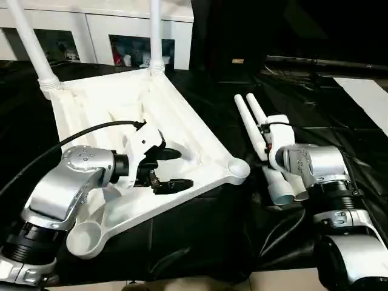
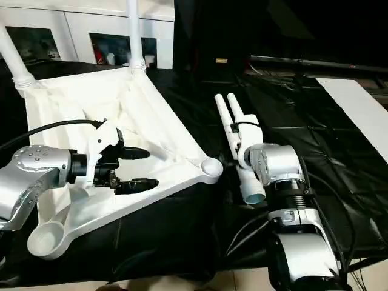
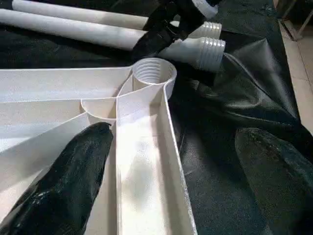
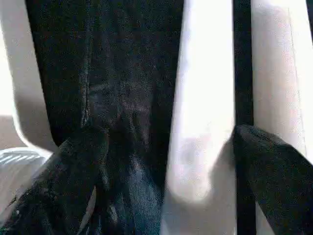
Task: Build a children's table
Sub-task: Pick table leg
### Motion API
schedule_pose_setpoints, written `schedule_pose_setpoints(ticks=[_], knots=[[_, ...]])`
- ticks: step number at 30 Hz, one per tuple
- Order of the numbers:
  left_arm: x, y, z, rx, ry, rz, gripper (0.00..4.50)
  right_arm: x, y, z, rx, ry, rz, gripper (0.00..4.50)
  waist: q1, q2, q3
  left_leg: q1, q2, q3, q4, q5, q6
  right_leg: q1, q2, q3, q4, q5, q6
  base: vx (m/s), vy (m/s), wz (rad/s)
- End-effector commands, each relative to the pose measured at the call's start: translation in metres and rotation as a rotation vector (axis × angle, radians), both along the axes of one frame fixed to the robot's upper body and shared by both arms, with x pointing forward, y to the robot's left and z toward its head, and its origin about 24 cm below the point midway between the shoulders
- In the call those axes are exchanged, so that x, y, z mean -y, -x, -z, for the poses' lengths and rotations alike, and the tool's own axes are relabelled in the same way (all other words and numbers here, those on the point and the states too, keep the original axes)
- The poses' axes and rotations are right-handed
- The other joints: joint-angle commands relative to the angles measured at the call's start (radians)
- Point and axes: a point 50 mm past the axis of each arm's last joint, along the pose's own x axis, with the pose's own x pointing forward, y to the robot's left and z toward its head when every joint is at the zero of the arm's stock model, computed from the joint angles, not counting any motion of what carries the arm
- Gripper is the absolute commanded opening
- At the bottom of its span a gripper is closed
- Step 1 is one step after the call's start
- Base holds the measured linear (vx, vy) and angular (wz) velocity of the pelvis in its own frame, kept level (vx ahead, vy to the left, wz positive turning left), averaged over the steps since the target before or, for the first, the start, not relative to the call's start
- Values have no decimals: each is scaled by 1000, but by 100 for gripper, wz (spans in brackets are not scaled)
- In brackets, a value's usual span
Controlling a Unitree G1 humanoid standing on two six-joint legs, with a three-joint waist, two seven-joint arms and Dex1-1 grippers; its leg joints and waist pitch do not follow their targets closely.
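Observation:
The white tabletop [image 1: 109,103] lies upside down and tilted on black cloth, ribs showing. Two legs [image 1: 30,42] [image 1: 155,30] stand in its far corner sockets. The near right socket [image 1: 237,168] and near left socket [image 1: 85,236] hold nothing. My left gripper [image 1: 185,170] is open over the tabletop's near rim, one finger [image 3: 73,171] inside the ribs and the other beyond the edge. Two loose legs [image 1: 251,121] lie side by side on the cloth to the right. My right gripper [image 4: 166,161] is open down over them, with one leg [image 4: 205,122] between its fingers.
A white cabinet [image 1: 97,30] with glass doors stands behind the tabletop. Black cloth [image 1: 212,230] covers the work surface, wrinkled near the front. A white board [image 1: 364,97] lies at the far right. Pale floor shows along the near edge.

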Motion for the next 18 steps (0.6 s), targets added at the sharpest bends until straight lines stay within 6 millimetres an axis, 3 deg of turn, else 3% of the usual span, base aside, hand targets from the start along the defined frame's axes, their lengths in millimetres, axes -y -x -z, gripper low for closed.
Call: schedule_pose_setpoints(ticks=[1, 11, 18], knots=[[3, 3, -2, 3, -9, 17, 450, 3, 3, 7, -48, -13, 25, 431, -3, 19, -70, 8, 0, 8, -63, -132, -62, 60, -52, 57, -66, -127, -135, 0, 0, 0], [2, 4, -4, -2, -19, 8, 450, 9, 9, 25, -135, -47, 80, 349, -2, 16, -72, 6, -1, 8, -61, -118, -59, 62, -53, 56, -64, -115, -140, 0, 0, 0], [0, 4, -4, 9, -35, 0, 450, 10, 8, 26, -129, -78, 101, 285, -2, 16, -71, 8, 0, 8, -62, -132, -62, 60, -52, 55, -66, -138, -132, 0, 0, 0]])
